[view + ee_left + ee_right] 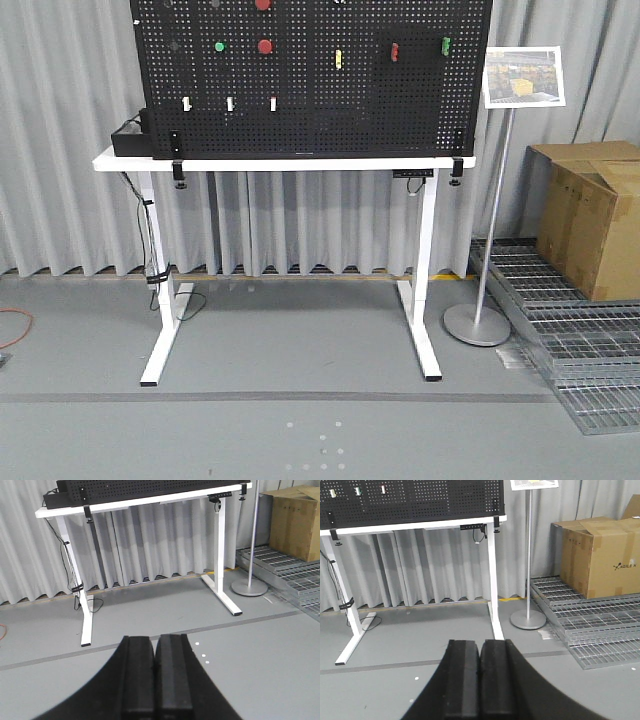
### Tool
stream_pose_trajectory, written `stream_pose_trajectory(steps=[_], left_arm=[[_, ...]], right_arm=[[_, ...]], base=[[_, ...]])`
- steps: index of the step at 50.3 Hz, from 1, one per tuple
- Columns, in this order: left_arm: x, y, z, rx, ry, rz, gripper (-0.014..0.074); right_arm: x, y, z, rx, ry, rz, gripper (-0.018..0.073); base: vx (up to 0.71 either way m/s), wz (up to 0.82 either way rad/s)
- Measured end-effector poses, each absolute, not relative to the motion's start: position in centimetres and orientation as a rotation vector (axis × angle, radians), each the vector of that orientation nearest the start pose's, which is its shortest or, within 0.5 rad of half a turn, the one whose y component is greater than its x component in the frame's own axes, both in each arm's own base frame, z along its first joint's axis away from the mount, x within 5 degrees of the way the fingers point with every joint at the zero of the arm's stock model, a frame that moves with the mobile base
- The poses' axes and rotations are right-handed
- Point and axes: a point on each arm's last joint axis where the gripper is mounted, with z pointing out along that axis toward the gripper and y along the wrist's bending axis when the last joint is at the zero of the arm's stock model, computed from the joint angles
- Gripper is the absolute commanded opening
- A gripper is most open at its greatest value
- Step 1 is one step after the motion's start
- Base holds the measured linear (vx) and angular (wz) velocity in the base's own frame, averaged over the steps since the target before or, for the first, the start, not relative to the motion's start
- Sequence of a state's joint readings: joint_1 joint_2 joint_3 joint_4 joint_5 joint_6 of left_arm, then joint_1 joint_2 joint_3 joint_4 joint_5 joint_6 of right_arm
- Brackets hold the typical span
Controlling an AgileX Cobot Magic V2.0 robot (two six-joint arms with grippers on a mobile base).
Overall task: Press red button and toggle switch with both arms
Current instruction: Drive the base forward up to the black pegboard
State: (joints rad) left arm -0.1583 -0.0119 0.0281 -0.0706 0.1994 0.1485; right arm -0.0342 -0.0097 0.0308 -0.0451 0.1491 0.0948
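Observation:
A black pegboard (310, 80) stands on a white table (285, 160) across the room. On it in the front view are a round red button (265, 46), with a second red one (262, 4) at the top edge, and three white toggle switches (230, 103) in a row. Which switch the task means I cannot tell. The white switches (357, 490) also show in the right wrist view. My left gripper (154, 640) and right gripper (480, 643) are both shut on nothing, well above the grey floor and far from the board. Neither arm appears in the front view.
A green button (220, 46), a yellow switch (338, 58), and red (394, 50) and green (446, 46) rockers also sit on the board. A sign stand (478, 323), a cardboard box (595, 215) and metal grates (580, 330) lie to the right. Cables (152, 270) hang by the left table leg.

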Motion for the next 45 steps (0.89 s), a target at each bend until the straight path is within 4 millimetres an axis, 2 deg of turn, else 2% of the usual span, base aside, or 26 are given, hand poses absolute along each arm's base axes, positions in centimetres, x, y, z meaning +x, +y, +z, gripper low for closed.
stream_pose_trajectory(steps=[30,45], left_arm=[[5.51,-1.01,18.63,0.212,1.686,-0.071,0.0001],[5.51,-1.01,18.63,0.212,1.686,-0.071,0.0001]], right_arm=[[5.66,-0.26,18.98,0.075,1.652,0.007,-0.0003],[5.66,-0.26,18.98,0.075,1.652,0.007,-0.0003]], base=[[0.01,0.01],[0.14,0.04]])
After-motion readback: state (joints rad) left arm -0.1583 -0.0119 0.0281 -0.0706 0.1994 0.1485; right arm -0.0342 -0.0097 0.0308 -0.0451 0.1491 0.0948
